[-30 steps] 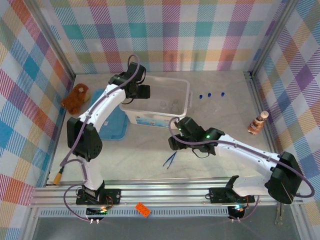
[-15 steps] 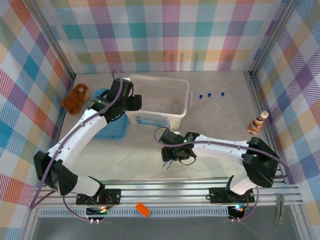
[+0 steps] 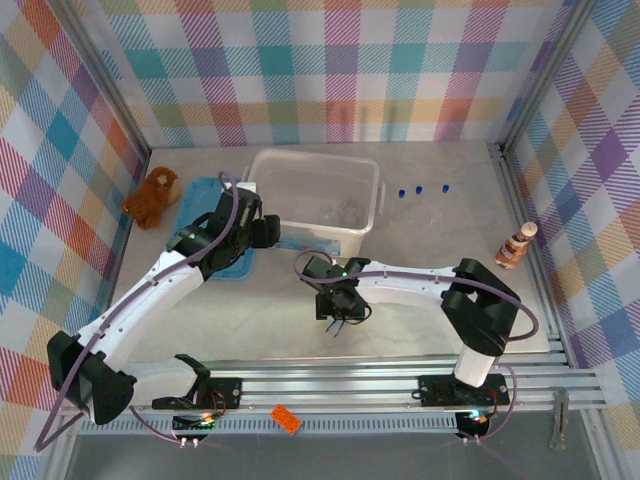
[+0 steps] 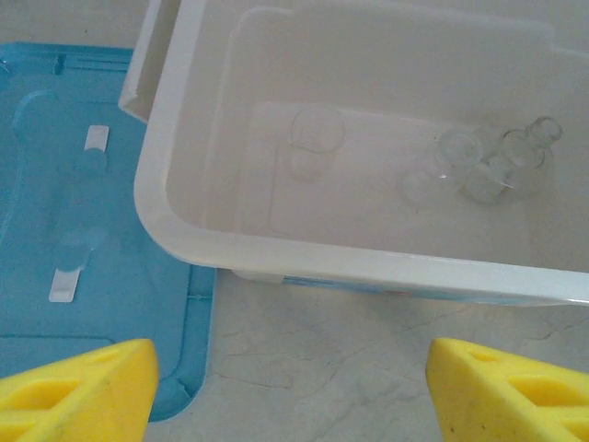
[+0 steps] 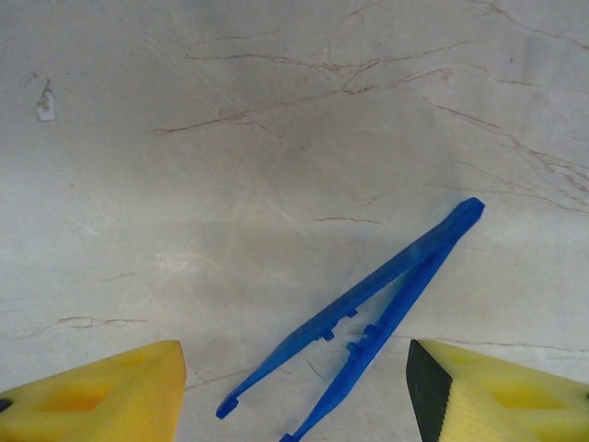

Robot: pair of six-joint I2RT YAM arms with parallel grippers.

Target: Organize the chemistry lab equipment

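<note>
Blue tweezers [image 5: 437, 241] now lie between wide-spread right fingers [image 5: 92, 391]; left fingers [image 4: 74, 387], also wide, have retreated.

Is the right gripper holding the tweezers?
No, the tweezers lie on the table between the open fingers of the right gripper.

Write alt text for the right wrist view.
Blue tweezers lie flat on a pale marbled table, joined end up and right, tips toward the bottom edge. The right gripper's yellow fingers stand open on either side of them.
</note>
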